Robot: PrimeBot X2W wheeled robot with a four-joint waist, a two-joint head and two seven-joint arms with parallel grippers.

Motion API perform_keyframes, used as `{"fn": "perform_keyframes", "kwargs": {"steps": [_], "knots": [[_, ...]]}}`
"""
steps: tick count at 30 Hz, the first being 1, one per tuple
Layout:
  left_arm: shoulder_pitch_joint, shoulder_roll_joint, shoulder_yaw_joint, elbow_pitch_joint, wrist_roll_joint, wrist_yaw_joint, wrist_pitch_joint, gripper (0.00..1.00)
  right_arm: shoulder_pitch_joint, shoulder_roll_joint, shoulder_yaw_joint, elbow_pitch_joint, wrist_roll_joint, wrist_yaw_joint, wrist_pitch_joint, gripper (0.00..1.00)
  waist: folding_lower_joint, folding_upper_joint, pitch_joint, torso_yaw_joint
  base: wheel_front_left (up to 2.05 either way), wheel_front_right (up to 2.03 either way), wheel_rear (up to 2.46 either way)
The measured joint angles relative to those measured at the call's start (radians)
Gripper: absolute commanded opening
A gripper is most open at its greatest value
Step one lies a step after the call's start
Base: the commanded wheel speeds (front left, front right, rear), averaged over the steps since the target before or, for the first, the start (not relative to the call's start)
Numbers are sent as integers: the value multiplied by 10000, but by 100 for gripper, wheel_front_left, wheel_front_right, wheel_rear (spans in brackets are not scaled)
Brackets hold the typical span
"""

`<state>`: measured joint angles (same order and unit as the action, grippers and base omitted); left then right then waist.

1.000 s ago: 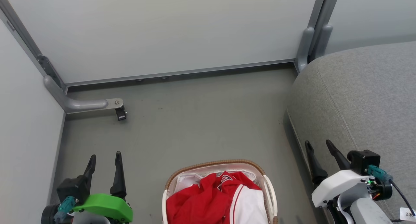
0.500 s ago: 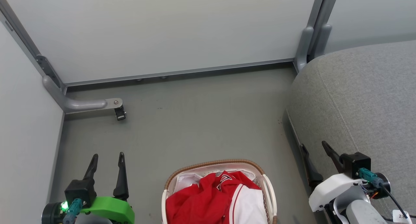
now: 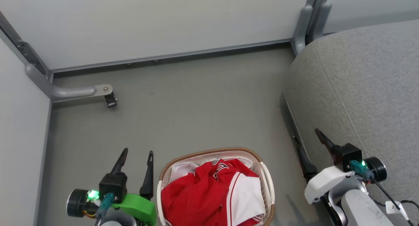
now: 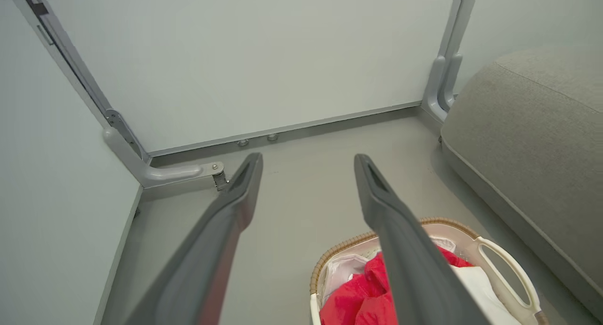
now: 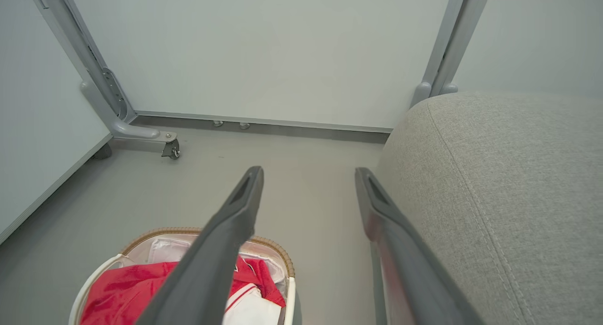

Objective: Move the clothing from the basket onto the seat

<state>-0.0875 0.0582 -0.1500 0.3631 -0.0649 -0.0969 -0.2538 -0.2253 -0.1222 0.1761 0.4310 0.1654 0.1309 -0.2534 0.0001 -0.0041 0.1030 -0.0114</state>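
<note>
**Both grippers open and empty, clothing all in the basket**

All the red clothing [image 3: 196,196] I can see is heaped in the basket [image 3: 209,151]. The basket stands on the floor [image 3: 196,104] straight ahead, between the arms. The seat [image 3: 360,88] is on the right.

- Left gripper [image 3: 137,151]: fingers spread, holding nothing, just beside the basket's left rim, tips aimed away from the robot. In the left wrist view its right finger overlaps the red heap. I read that as staged for a reach in from that side.
- Right gripper [image 3: 306,134]: also spread and empty, off the basket's right at the seat's edge. It is probably parked there to keep the basket mouth free and stay near the drop side. That's a judgement only.
- The basket is near the seat, so the carry should be a short move right.

Orientation:
- The heap is crumpled, with no clean long axis.
- The jersey [image 3: 250,199] lies on the seat side of the heap, white panel up. Its red piping runs roughly near-to-far, with the lettering end toward the far rim.
- The liner [image 3: 181,168] shows far-left inside the basket, partly under the red. It's not a target.
- The basket's handles [image 3: 268,183] are on its left and right sides. The frame cuts off its near end, so I can't call its long axis.
- The seat's edge and seam run near-to-far.
</note>
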Motion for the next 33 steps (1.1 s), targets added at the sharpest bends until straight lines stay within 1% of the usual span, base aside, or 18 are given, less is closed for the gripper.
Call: {"fn": "perform_keyframes", "kwargs": {"steps": [6,13,18,19,23,29,33], "knots": [[-851,-61,-677,598,276,-150,-90,100,-768,-109,272,-397,-401,4,-84,100,0,0,905,-279,0,0,0],[-1880,-44,-1336,1797,276,-268,-100,100,-1652,4,349,-1081,-418,4,-86,100,1,0,2213,-716,0,0,0],[-2622,301,-1964,2984,230,-318,-100,100,-2011,224,629,-1383,-414,4,-98,100,1,0,3162,-1078,0,0,0],[-2949,510,-2316,3511,113,-318,-100,100,-2155,337,765,-1492,-387,4,-98,100,1,0,3552,-1251,0,0,0],[-3669,817,-3012,4401,-297,-320,-102,100,-2352,445,786,-1632,-299,4,-98,100,1,0,4288,-1607,0,0,0],[-4766,1064,-4052,6203,-1179,-322,-100,100,-2531,614,826,-1653,-174,4,-98,100,0,0,5316,-2144,0,0,0],[-5530,1204,-4648,7047,-1390,-322,-102,100,-2592,673,811,-1722,-128,4,-98,100,0,0,5952,-2505,0,0,0]]}}
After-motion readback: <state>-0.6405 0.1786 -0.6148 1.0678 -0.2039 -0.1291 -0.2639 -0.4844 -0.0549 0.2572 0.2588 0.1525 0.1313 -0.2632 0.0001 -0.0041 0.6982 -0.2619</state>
